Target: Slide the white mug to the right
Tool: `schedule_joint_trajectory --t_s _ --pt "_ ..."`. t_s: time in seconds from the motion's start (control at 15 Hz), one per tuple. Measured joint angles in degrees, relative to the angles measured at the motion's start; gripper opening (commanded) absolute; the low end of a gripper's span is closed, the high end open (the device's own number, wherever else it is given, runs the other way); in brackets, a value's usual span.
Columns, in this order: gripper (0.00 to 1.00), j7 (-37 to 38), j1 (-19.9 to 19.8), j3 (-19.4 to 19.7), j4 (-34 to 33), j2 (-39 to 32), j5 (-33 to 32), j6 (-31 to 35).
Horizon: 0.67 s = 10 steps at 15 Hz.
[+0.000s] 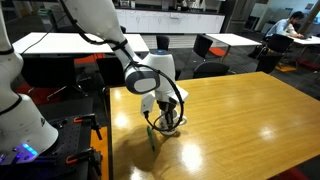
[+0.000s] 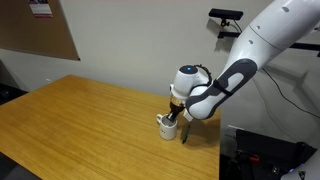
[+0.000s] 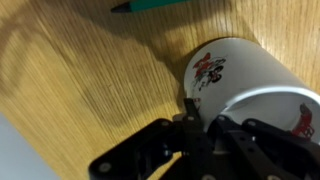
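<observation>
White mug (image 3: pixel 243 78) stands near the table (image 1: pixel 245 105) corner, gripper (image 3: pixel 196 118) at its rim; jaws are clamped. Push high and you'll tip it. Green pen (image 3: pixel 163 5) just beside may snag.
</observation>
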State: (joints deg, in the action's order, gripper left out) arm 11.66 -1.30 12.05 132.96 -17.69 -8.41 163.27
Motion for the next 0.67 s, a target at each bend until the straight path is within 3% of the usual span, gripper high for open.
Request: schedule_joint_trajectory --t_s 0.67 --pt "0.02 0.00 -3.88 0.85 0.00 -0.09 3.84 0.00"
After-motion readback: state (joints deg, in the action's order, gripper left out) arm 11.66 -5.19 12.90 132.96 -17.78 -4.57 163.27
